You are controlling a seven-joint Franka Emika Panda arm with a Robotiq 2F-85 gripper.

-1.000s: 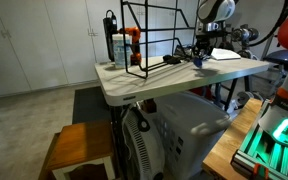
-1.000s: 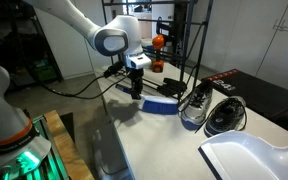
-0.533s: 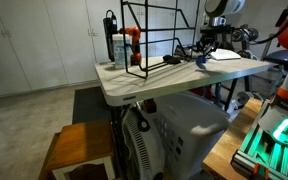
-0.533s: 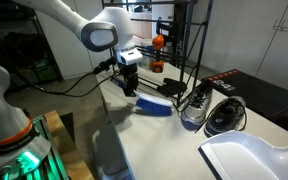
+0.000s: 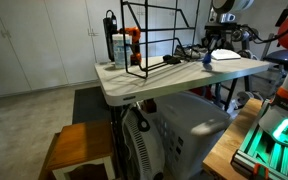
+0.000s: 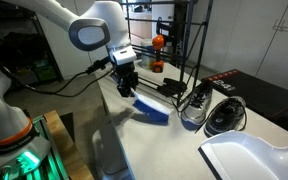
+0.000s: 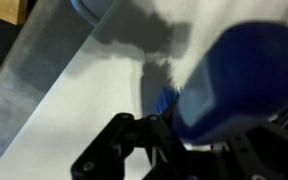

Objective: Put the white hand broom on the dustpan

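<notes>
My gripper (image 6: pixel 127 86) is shut on one end of the white hand broom (image 6: pixel 153 112), whose dark blue part hangs tilted just above the tabletop. In the wrist view the broom (image 7: pixel 240 80) is a large blurred blue shape right in front of the jaws (image 7: pixel 156 138). The white dustpan (image 6: pixel 252 158) lies at the near right corner of the table, well apart from the broom. In an exterior view the gripper (image 5: pixel 212 54) with the broom is above the far end of the table next to the dustpan (image 5: pixel 226 54).
A black wire rack (image 6: pixel 174 40) with an orange object (image 6: pixel 158 42) stands at the back. A grey shoe-like item (image 6: pixel 192 106) and a black shoe (image 6: pixel 225 114) lie between broom and dustpan. The table edge (image 5: pixel 134 95) drops toward a laundry basket.
The gripper has tilted the broom, shifting slightly along the table. Before, the broom was already in the gripper but still resting on the tabletop.
</notes>
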